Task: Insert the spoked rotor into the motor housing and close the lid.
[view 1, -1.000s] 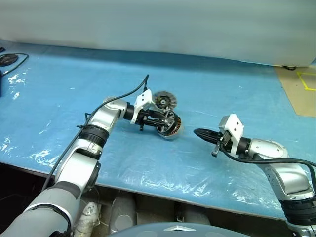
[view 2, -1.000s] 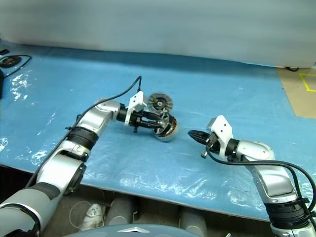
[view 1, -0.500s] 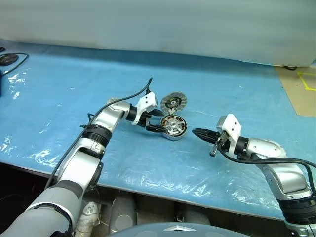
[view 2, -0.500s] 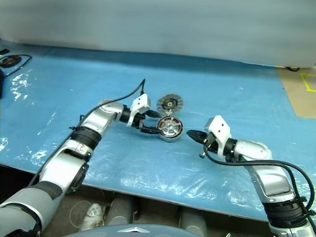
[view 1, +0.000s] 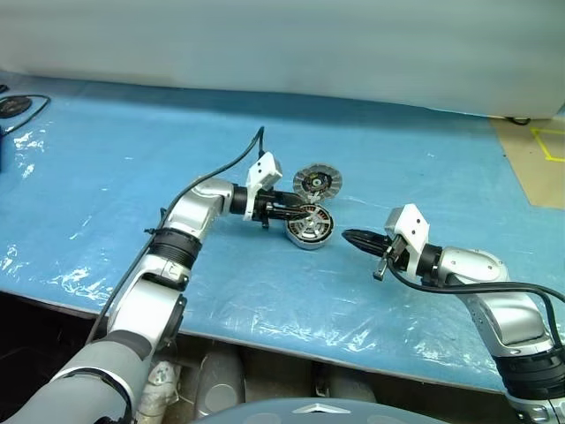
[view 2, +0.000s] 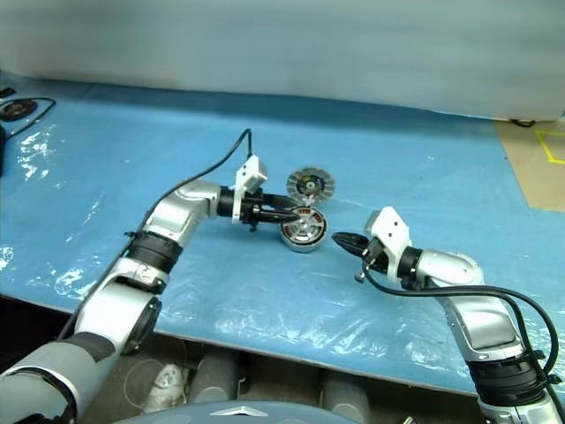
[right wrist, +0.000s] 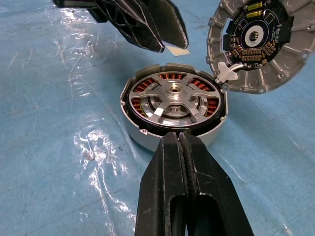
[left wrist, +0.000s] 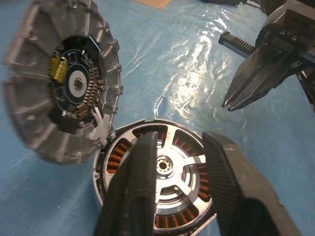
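Observation:
The motor housing (view 1: 311, 231) lies flat on the blue table, with copper windings showing inside its silver rim (right wrist: 147, 140). The spoked rotor (right wrist: 174, 91) sits inside it, silver spokes and hub facing up. The ribbed silver lid (view 1: 316, 183) stands open behind the housing, joined to its rim at one spot. My left gripper (view 1: 303, 209) hovers just above the housing, open a little, with nothing between its fingers (left wrist: 133, 191). My right gripper (view 1: 346, 235) is shut and empty, its tip (right wrist: 181, 137) pointing at the housing's near wall from the right.
Blue plastic sheeting (view 1: 132, 177) covers the table, and its front edge runs close below both arms. A brown board with yellow tape (view 1: 538, 159) lies at the far right. A dark round item with a cable (view 1: 13, 106) sits at the far left.
A second ago the left gripper held the housing tipped up. It then let the housing lie flat with jaws wide. Now the jaws are narrower and sit over the housing. The right arm stayed still.

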Available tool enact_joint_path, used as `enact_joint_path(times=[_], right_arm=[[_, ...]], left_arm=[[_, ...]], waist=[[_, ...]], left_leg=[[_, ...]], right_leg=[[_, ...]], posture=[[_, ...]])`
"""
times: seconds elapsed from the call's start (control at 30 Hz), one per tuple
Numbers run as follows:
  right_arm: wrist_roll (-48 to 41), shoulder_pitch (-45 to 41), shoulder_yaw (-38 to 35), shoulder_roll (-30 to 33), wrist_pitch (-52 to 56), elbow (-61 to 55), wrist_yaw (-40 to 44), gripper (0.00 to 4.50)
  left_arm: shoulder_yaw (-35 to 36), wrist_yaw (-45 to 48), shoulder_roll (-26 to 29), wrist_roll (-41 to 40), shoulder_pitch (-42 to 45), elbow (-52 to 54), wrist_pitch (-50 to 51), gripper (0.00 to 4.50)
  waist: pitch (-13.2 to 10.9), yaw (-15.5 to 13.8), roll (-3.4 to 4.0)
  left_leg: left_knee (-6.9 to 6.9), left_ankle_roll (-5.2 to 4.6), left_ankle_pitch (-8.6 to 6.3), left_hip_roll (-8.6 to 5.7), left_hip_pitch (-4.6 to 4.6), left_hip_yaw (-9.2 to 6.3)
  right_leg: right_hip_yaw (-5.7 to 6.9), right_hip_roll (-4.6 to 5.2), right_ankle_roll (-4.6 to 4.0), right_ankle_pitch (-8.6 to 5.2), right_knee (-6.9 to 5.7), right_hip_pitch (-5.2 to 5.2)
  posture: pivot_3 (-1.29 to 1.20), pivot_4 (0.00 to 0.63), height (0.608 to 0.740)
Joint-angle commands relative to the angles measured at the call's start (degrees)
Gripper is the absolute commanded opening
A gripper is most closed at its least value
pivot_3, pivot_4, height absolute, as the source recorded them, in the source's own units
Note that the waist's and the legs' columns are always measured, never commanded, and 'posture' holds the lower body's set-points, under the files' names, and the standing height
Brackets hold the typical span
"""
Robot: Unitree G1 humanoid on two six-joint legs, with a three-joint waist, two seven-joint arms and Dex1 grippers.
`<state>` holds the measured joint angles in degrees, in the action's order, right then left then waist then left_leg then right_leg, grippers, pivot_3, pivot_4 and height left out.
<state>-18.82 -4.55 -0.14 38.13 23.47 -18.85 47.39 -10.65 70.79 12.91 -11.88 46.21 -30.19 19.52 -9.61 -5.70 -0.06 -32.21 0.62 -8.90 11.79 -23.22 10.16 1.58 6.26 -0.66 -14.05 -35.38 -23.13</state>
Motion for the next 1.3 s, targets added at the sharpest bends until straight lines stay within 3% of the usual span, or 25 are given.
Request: enact_joint_path(times=[0.03,0.07,0.3,0.43,0.7,0.83,1.07,1.3], right_arm=[[0.25,-0.95,-0.08,-0.18,-1.57,-0.87,-0.01,0.0],[0.31,-1.01,-0.04,-0.21,-1.7,-0.74,-0.02,0.0],[0.91,-0.83,0.41,-0.76,-2.59,-0.32,-0.1,0.0],[1.17,-0.46,0.24,-0.8,-3.01,-0.44,-0.39,0.0],[1.89,-0.18,0.14,-0.98,-3.43,-0.47,-1.06,0.0],[2.25,-0.54,0.62,-1.27,-3.65,-0.24,-1.43,0.0],[2.85,-1.37,0.92,-1.86,-3.67,0.03,-1.57,0.0],[3.47,-1.17,1.15,-2.15,-3.94,0.28,-1.54,0.0]], left_arm=[[1.61,-5.16,-1.75,-0.64,-1.08,3.53,-1.23,0.28],[1.62,-6.63,-2.36,-0.29,-1.37,3.41,-2.07,0.04],[0.56,-12.65,-6.42,0.95,-2.06,2.25,-5.66,0.04],[-5.19,-16.26,-5.4,8.35,-3.31,-0.49,-8.07,0.04],[-8.56,-13.49,-4.22,9.33,-6.46,1.19,-6.56,0.04],[-6.35,-9.17,-4.88,3.45,-6.35,5.12,-1.79,0.04],[-11.47,-8.64,-1.68,7.81,-6.93,5.28,3.38,0.04],[-2.45,-10.99,-5.46,-0.33,-6.3,6.95,-0.07,0.04]], waist=[[0.0,0.0,0.0],[0.0,0.01,0.0],[0.0,0.0,0.0],[0.0,0.1,0.0],[0.02,0.09,0.03],[0.02,0.08,0.03],[0.03,0.13,0.04],[0.03,0.12,0.05]], left_leg=[[0.0,0.01,-0.01,0.0,0.01,0.0],[0.0,0.01,-0.01,0.0,0.01,0.0],[0.0,0.0,0.0,0.0,-0.03,0.0],[0.0,-0.05,0.03,0.0,-0.01,-0.01],[0.01,0.05,-0.03,0.01,0.05,-0.01],[0.01,0.06,-0.04,0.01,0.09,-0.01],[0.02,0.06,-0.04,0.02,0.09,-0.01],[0.0,0.06,-0.04,0.01,0.09,-0.01]], right_leg=[[0.0,0.0,0.0,0.0,0.0,0.0],[0.0,0.0,0.0,0.0,0.0,0.0],[0.0,0.0,0.0,0.0,0.04,0.0],[0.0,-0.01,0.01,0.01,0.05,0.0],[-0.01,0.0,0.06,0.03,0.1,0.06],[-0.01,0.0,0.06,0.03,0.1,0.1],[-0.01,0.0,0.06,0.03,0.1,0.09],[-0.04,0.02,0.11,0.06,0.11,0.13]], posture=[[0.0,0.15,0.74],[0.0,0.15,0.74],[0.0,0.15,0.74],[0.0,0.15,0.74],[0.0,0.15,0.74],[0.0,0.15,0.74],[0.0,0.15,0.74],[0.0,0.15,0.74]])
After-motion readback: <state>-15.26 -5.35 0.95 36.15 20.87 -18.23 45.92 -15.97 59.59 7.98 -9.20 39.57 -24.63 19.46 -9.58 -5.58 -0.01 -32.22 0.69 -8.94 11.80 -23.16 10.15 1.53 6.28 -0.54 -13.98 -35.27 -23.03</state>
